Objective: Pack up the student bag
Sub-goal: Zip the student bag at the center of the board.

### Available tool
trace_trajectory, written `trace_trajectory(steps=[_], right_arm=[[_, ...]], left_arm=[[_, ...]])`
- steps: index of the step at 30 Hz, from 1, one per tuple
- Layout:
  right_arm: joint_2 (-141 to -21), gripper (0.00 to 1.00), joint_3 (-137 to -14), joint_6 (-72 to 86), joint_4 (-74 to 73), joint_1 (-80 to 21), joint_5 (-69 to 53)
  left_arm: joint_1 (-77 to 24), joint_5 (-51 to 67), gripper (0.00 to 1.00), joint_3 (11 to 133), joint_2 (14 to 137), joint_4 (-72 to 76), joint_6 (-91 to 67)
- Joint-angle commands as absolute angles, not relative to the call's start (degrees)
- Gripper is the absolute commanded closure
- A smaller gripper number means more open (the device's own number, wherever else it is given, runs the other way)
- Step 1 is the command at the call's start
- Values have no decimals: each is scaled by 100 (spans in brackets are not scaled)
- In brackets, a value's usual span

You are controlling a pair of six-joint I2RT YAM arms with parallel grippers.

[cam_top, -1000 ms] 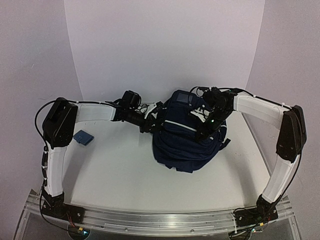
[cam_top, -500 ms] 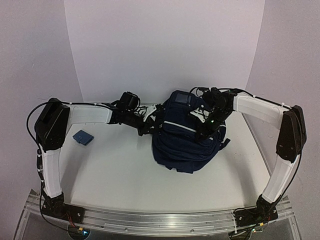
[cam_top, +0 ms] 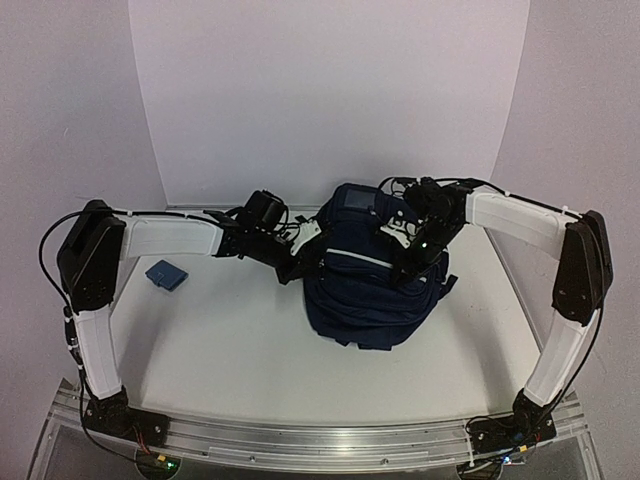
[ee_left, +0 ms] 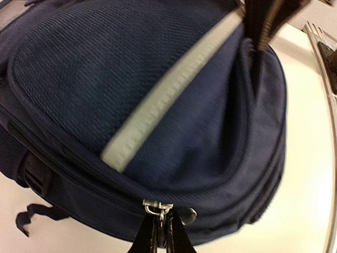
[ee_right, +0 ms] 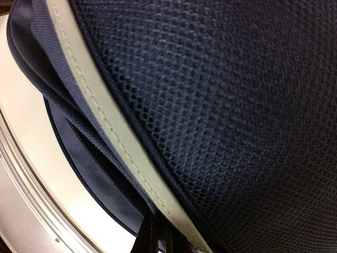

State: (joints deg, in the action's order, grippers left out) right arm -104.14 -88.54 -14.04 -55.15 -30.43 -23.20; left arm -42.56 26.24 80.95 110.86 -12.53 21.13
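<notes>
We're judging this mid-task: student bag (cam_top: 365, 295) sitting centre of the table (cam_top: 240, 345), left gripper (cam_top: 297, 262) pinching its zip pull (ee_left: 158, 207), right gripper (cam_top: 410, 262) clamping fabric on the bag's right side, small blue item (cam_top: 167, 274) lying left of the bag, seemingly not packed yet.

The dark navy cloth student bag (ee_left: 105, 68) is a coarse matt weave, with a navy open mesh panel (ee_right: 237, 105), a pale stitched trim strip (ee_left: 174, 88) and a small shiny metal zip pull (ee_left: 158, 207).
</notes>
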Motion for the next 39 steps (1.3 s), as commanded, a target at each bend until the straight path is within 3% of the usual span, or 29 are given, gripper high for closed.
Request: trace_trajectory(steps=[1, 9, 15, 20, 22, 26, 27, 29, 39], right_arm=[[-10473, 100, -8769, -1233, -5351, -3139, -2315], [-10553, 100, -8867, -1172, -5327, -3203, -2356], [-10646, 100, -9104, -1080, -5342, -3287, -2726], [-10647, 100, -9241, -1012, -5363, -3285, -3216], [-10525, 89, -9210, -994, -5370, -3247, -3244], [-10102, 46, -9059, -874, -5370, -2810, -3629], [-9981, 40, -9030, -839, -5372, -2638, -3737], [-9725, 32, -8908, -761, -5386, -2357, -3888], [-9508, 24, -7757, -726, -5363, -1249, -4402]], left_arm=[[-4590, 3014, 100, 7669, 10358, -2103, 2206], [-4792, 3494, 100, 7932, 10490, -1802, 1452], [-5391, 2495, 100, 8584, 11454, -1285, 767], [-5334, 1668, 100, 8326, 11360, -1144, 496], [-5080, 1646, 100, 8089, 11155, -1167, 398], [-4587, 1910, 100, 7761, 10841, -1156, 350], [-4565, 1915, 100, 7764, 10832, -1181, 405], [-4566, 1954, 100, 7916, 10909, -1358, 510], [-4569, 1895, 100, 7840, 10857, -1459, 601]])
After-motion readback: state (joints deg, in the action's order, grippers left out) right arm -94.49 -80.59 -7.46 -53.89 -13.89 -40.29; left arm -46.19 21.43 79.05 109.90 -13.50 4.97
